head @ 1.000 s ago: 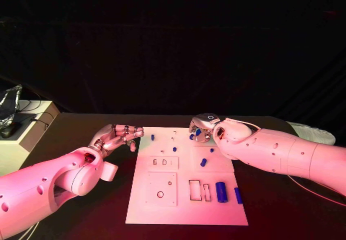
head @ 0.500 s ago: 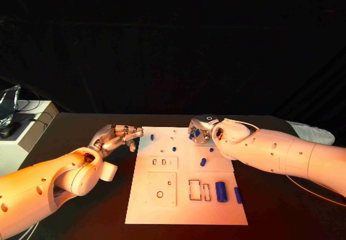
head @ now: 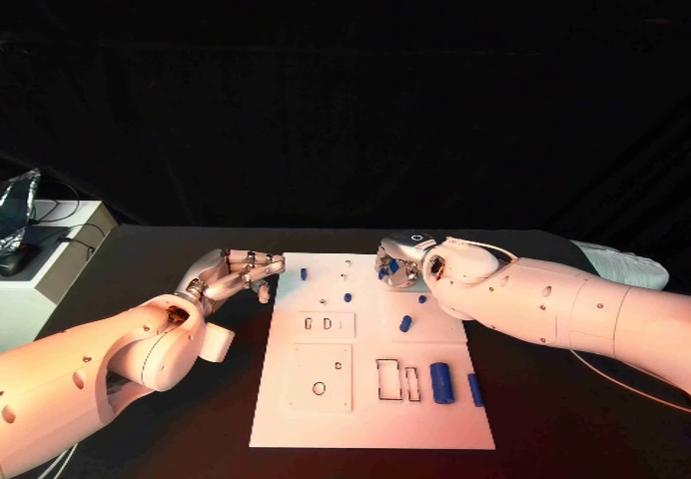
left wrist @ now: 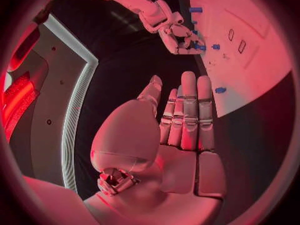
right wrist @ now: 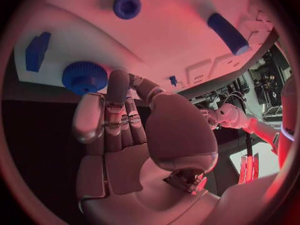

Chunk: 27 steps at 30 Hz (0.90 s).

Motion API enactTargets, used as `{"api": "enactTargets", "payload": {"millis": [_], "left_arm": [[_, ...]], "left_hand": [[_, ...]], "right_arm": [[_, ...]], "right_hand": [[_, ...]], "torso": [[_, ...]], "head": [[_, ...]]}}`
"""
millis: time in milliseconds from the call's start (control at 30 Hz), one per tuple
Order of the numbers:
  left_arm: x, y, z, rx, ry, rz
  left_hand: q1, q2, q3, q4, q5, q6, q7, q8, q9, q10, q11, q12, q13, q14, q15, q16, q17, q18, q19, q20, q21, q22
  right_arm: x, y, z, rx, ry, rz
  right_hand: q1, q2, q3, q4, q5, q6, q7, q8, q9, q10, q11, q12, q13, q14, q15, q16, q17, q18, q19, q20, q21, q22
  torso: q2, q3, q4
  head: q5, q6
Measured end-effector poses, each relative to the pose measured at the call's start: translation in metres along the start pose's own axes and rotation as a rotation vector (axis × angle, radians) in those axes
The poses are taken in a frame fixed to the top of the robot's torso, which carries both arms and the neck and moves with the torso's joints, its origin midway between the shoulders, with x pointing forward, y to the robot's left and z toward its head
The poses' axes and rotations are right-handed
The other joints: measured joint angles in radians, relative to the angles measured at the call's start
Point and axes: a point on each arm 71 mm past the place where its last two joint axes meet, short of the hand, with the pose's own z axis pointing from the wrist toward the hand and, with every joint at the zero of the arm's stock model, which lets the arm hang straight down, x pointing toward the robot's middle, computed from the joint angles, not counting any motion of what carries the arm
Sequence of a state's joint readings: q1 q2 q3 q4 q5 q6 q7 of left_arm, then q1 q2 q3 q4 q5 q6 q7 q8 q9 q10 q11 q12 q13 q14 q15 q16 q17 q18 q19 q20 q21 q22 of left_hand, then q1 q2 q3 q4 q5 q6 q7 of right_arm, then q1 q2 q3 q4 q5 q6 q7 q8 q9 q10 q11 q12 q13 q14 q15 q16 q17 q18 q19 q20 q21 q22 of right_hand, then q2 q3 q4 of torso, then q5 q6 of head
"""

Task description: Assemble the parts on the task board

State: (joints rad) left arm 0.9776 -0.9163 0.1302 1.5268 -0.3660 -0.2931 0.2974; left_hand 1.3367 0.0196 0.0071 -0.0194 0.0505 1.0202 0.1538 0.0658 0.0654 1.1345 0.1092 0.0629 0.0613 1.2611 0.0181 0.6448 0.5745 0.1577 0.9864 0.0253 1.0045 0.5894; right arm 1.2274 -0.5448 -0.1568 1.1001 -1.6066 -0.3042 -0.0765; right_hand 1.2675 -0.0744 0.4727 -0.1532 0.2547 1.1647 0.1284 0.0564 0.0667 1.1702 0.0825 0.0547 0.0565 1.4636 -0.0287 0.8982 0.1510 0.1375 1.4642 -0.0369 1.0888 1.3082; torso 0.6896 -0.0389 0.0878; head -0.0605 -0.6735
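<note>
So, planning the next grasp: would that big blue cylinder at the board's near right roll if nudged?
Probably: the big blue cylinder lies on its side on the flat task board, so a sideways nudge likely rolls it. It looks rigid, probably light.

- The right hand [right wrist: 134, 135] is down at the task board [right wrist: 169, 40], its fingers side by side and extended, nothing held in them.
- A fingertip touches or nearly touches a ridged blue knob [right wrist: 84, 77] at the board's edge.
- Near it lie a small blue block [right wrist: 36, 50], a round blue cap [right wrist: 127, 6] and a blue cylinder [right wrist: 228, 33].
- Across the board, the left hand [right wrist: 230, 116] hovers, well apart.
</note>
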Motion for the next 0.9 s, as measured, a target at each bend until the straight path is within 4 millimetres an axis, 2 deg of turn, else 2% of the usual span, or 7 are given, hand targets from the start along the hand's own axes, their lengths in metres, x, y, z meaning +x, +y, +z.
{"api": "enactTargets", "payload": {"millis": [67,100,267,367,667,900], "left_arm": [[0.0,0.0,0.0,-0.001,-0.001,0.0],[-0.001,0.0,0.0,-0.001,-0.002,0.0],[-0.001,0.001,0.0,-0.002,-0.004,-0.001],[-0.002,0.001,0.0,-0.003,-0.005,-0.001],[-0.003,0.001,0.0,-0.005,-0.008,-0.002],[-0.003,0.001,-0.001,-0.005,-0.008,-0.003]], "left_hand": [[0.0,0.0,0.0,0.0,0.0,0.0,0.0,0.0,0.0,0.0,0.0,0.0,0.0,0.0,0.0,0.0,-0.001,0.0,0.0,0.0,0.0,0.0],[0.0,0.0,0.0,0.0,0.0,0.0,0.0,0.0,0.0,0.0,0.0,0.0,0.0,0.0,0.0,0.0,-0.001,0.0,0.0,0.0,0.0,0.001],[0.0,0.0,0.0,0.0,0.0,0.0,0.0,0.0,0.0,0.0,0.0,0.0,0.0,0.0,0.0,0.002,-0.002,0.0,0.0,0.0,0.0,0.001],[0.0,0.0,0.0,0.0,0.0,0.0,0.0,0.0,0.0,0.0,0.0,0.0,0.0,0.0,0.0,0.005,-0.003,0.0,0.0,0.0,0.0,0.002],[0.0,0.0,-0.003,-0.003,0.0,0.0,0.0,0.0,0.0,0.0,0.0,0.0,0.0,0.0,0.0,0.005,-0.004,0.0,0.0,0.0,0.0,0.001],[0.0,0.0,-0.003,-0.003,0.0,0.0,0.0,0.0,0.0,0.0,0.0,0.0,0.0,0.0,0.0,0.005,-0.004,0.0,0.0,0.0,0.0,0.001]], "right_arm": [[0.0,0.001,0.0,-0.003,-0.005,0.002],[0.0,0.001,0.0,-0.004,-0.009,0.003],[-0.002,0.001,-0.002,-0.006,-0.041,0.008],[-0.004,0.002,-0.004,-0.008,-0.065,0.013],[-0.015,0.018,-0.003,-0.03,-0.161,0.042],[-0.021,0.032,0.005,-0.033,-0.227,0.053]], "right_hand": [[0.002,0.005,0.007,0.005,-0.003,0.005,-0.005,0.001,0.0,0.003,-0.002,-0.003,0.0,-0.004,-0.004,0.011,0.005,-0.001,0.001,-0.001,0.022,0.0],[0.005,0.01,0.011,0.006,-0.011,0.01,-0.008,0.003,0.0,0.006,0.001,-0.003,0.0,-0.005,-0.005,0.017,0.008,-0.01,0.003,-0.003,0.042,0.0],[0.008,0.013,0.014,0.005,-0.052,0.036,-0.014,0.006,0.005,0.035,0.009,0.0,0.0,-0.011,-0.011,0.017,0.006,-0.023,0.001,-0.013,0.025,0.0],[0.008,0.013,0.014,0.005,-0.052,0.036,-0.015,0.006,0.005,0.036,0.009,0.001,0.0,-0.011,-0.011,0.012,0.005,-0.03,0.004,-0.015,0.022,0.0],[0.008,0.013,0.017,0.002,-0.049,0.037,-0.015,0.006,0.006,0.037,0.008,0.001,0.001,-0.011,-0.011,0.012,0.005,-0.031,0.001,-0.019,0.007,0.0],[0.008,0.013,0.017,0.001,-0.045,0.037,-0.015,0.006,0.005,0.037,0.008,0.0,0.001,-0.011,-0.011,0.012,0.005,-0.031,0.001,-0.019,0.0,0.0]], "torso": [[0.0,0.0002,0.0],[0.0,0.0003,0.0],[0.001,0.0003,0.0006],[0.002,0.0004,0.0008],[0.003,0.0007,0.0005],[0.004,-0.0002,0.002]], "head": [[0.0,0.0],[0.0,0.0],[-0.001,0.0],[0.0,0.0],[0.006,0.004],[0.01,0.005]]}}
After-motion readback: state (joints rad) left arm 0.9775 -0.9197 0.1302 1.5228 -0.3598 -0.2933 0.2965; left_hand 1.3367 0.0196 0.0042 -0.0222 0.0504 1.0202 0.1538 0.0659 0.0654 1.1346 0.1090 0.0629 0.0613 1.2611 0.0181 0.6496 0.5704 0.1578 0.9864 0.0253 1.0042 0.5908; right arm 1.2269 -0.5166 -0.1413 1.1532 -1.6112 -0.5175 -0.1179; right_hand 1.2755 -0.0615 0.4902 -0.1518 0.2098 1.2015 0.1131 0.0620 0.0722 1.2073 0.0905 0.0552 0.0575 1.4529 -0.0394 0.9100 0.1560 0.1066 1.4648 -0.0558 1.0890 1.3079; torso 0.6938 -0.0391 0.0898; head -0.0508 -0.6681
